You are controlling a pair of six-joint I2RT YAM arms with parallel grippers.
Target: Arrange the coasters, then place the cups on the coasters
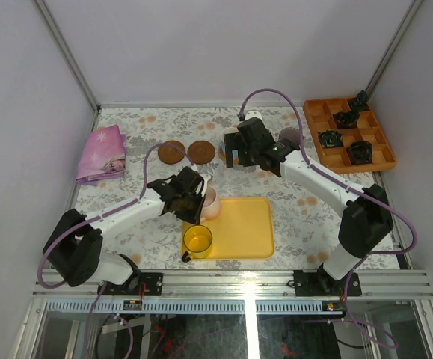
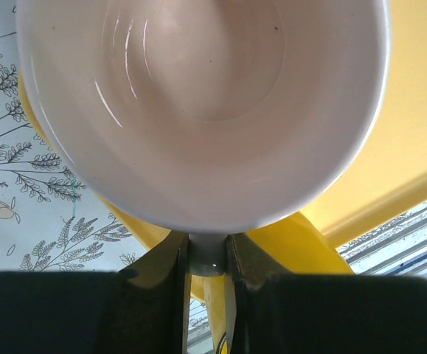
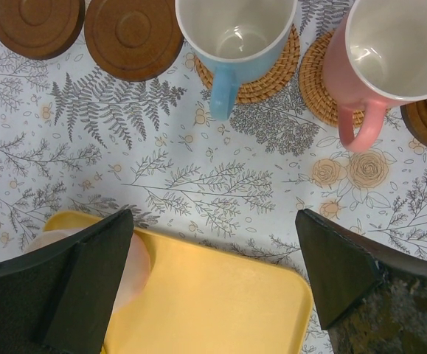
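Robotics test cell: plain white panel walls (image 1: pixel 201 45) on aluminium framing (image 1: pixel 201 283) enclose a floral-clothed tabletop (image 1: pixel 306 217) with exposed cabling (image 1: pixel 272 90).

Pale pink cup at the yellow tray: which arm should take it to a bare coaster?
Left. The left gripper is shut on the handle of the pale pink cup, and the two bare wooden coasters lie on its side. The right gripper hangs open and empty.

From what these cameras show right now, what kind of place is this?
Probably a robot lab test cell, not a home: left arm and right arm bolted to an aluminium rail, plain pale walls boxing in the workspace, a floral tablecloth as dressing.
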